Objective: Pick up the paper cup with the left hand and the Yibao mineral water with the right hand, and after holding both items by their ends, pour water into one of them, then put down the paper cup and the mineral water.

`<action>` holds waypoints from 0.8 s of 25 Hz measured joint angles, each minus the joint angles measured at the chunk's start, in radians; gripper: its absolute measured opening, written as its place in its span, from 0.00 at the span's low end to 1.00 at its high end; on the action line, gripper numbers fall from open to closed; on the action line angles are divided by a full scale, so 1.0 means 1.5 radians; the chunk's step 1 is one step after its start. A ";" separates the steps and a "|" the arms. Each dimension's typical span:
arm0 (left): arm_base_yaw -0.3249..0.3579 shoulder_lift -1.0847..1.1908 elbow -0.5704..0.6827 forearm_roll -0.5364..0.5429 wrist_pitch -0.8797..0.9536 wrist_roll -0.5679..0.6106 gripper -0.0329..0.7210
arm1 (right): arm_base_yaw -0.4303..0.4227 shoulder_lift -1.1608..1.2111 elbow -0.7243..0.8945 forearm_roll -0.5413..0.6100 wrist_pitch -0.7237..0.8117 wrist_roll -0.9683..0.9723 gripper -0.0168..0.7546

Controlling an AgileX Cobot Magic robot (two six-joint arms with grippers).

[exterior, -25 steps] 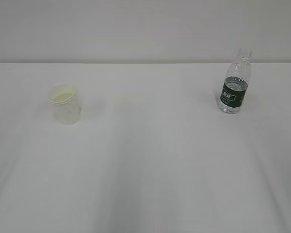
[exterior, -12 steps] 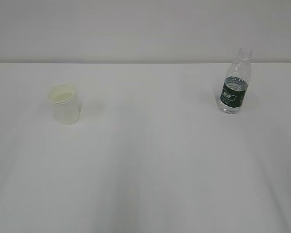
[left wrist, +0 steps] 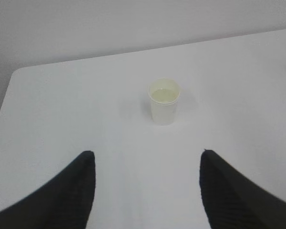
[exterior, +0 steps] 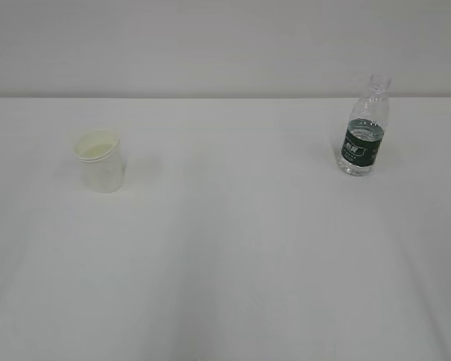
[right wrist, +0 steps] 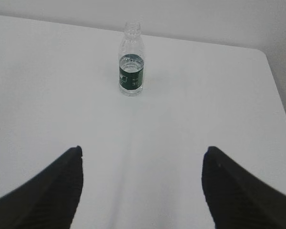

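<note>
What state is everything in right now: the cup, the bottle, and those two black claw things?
paper cup: upright on the table, not held, open top.
Yibao mineral water: upright, no cap visible, partly filled, not held.
left gripper: open, empty, short of the cup.
right gripper: open, empty, short of the bottle.
table: white, bearing both items.

All we see of our body is four fingertips: our left hand (left wrist: 147, 157) shows two matte black, tapering rubbery fingers (left wrist: 62, 195) with fine ribbing on their inner faces, and our right hand (right wrist: 142, 152) shows the same dark, finely ridged pair (right wrist: 238, 191).
</note>
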 joint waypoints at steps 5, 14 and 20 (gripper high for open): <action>0.000 -0.006 0.000 0.000 0.022 0.000 0.69 | 0.000 -0.003 0.000 0.000 0.018 0.006 0.78; 0.000 -0.034 0.000 -0.001 0.065 0.000 0.68 | 0.000 -0.004 0.000 0.000 0.036 0.010 0.72; 0.000 -0.067 0.000 -0.002 0.100 0.000 0.68 | 0.000 -0.007 0.000 0.012 0.043 0.011 0.72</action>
